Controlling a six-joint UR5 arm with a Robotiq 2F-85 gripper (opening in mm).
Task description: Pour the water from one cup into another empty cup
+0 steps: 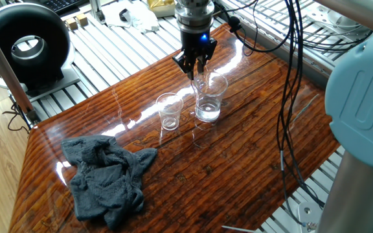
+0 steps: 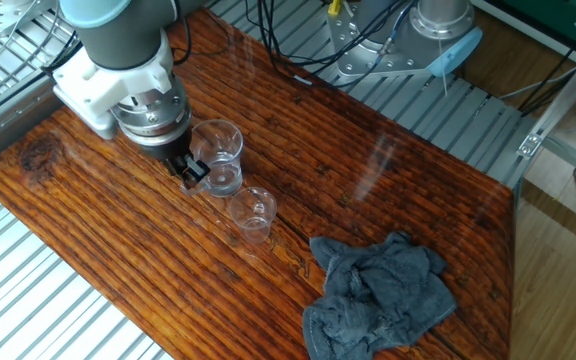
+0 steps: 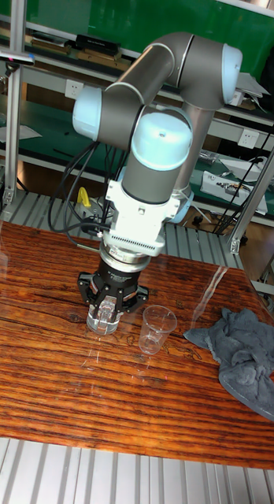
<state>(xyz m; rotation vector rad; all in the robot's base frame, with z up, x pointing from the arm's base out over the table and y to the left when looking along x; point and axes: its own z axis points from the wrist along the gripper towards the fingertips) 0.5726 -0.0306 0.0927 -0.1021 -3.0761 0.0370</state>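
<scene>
The handled glass mug (image 1: 211,97) stands upright on the wooden table (image 1: 238,162) with a shallow layer of water (image 1: 208,114) at its bottom. My gripper (image 1: 196,67) is low at the mug's far side, its fingers partly open at the mug's handle. The other fixed view shows the gripper (image 2: 190,170) pressed against the left side of the mug (image 2: 218,155). The small empty tumbler (image 1: 169,111) stands just beside the mug, apart from it. In the tall view the gripper (image 3: 108,303) hangs right at the mug (image 3: 101,316), with the tumbler (image 3: 157,317) to its right.
A crumpled grey cloth (image 1: 105,178) lies on the table near its left front corner. Black cables (image 1: 290,77) hang over the table's right side. A black ring-shaped device (image 1: 24,45) sits off the table at the back left, on metal slats.
</scene>
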